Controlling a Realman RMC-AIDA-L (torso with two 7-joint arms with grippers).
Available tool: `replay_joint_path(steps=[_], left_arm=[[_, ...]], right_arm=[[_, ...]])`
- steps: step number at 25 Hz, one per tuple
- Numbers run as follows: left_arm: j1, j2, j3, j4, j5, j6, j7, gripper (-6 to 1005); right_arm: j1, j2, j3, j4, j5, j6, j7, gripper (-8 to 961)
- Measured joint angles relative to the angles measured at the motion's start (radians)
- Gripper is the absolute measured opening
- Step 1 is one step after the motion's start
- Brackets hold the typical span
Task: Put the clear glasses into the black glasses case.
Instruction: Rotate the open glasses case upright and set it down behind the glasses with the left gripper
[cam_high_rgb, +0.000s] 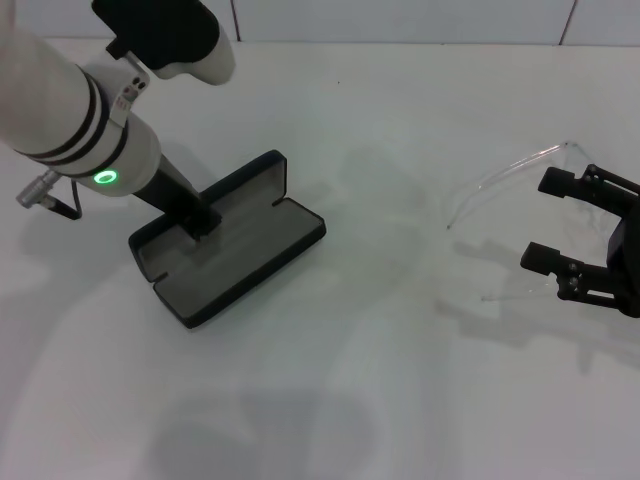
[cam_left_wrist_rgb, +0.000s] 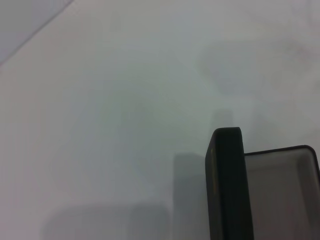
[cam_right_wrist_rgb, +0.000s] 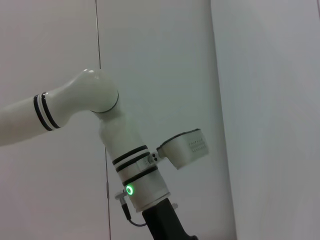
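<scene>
The black glasses case (cam_high_rgb: 262, 252) lies open left of the table's middle, its grey lining facing up and its lid (cam_high_rgb: 243, 181) raised at the far side. My left gripper (cam_high_rgb: 198, 220) reaches down into the case near the hinge. The left wrist view shows the lid's edge (cam_left_wrist_rgb: 225, 185) and the grey lining (cam_left_wrist_rgb: 282, 195). The clear glasses (cam_high_rgb: 497, 176) lie at the far right, their thin arms pointing toward the case. My right gripper (cam_high_rgb: 552, 222) is open at the right edge, with both fingers high above the glasses.
The white table (cam_high_rgb: 380, 380) runs to a white wall at the back. The right wrist view shows only my left arm (cam_right_wrist_rgb: 135, 170) with its green light against the wall.
</scene>
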Motion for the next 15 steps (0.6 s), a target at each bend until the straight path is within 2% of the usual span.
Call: replay_joint_path(steps=[9,15], left_arm=[[0.027,0.000,0.052,0.103,-0.043,0.002,0.187,234],[-0.006,-0.001,0.140,0.117,-0.063,-0.039,0.236,249]], right_arm=[[0.000,-0.001,0.002,0.001,0.018,0.001,-0.013,824],[0.000,0.000,0.002,0.004,0.035,0.002,-0.017,825]])
